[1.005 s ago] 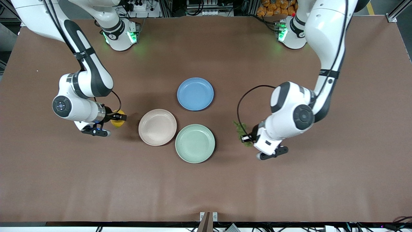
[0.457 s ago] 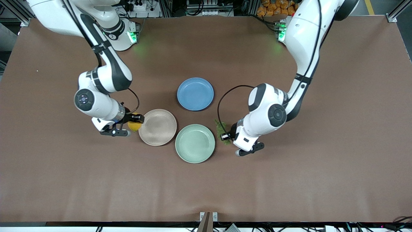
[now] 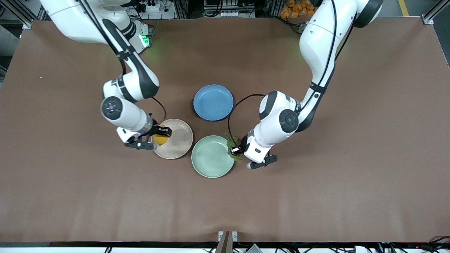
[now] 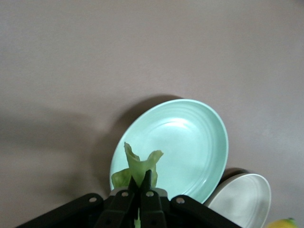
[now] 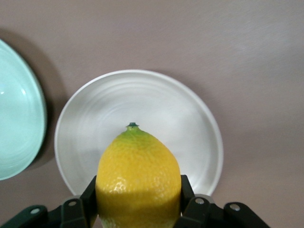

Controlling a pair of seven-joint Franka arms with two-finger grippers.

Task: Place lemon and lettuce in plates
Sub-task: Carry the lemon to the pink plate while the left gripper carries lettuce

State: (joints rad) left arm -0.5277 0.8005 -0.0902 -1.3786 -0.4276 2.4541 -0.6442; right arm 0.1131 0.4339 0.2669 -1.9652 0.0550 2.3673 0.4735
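Right gripper (image 3: 162, 136) fingers pinch lemon (image 3: 161, 139) over beige plate (image 3: 177, 137), left gripper (image 3: 236, 149) fingers clamp lettuce (image 3: 233, 146) at mint plate (image 3: 211, 157) rim, both ready for drop.

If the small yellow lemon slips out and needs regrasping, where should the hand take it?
Grip the oval bright yellow lemon across its widest middle from above, as the right hand does now over the pale beige-pink plate. Its ends taper to a pointed tip, so fingers would likely slide off there; the belly gives two rounded flanks.
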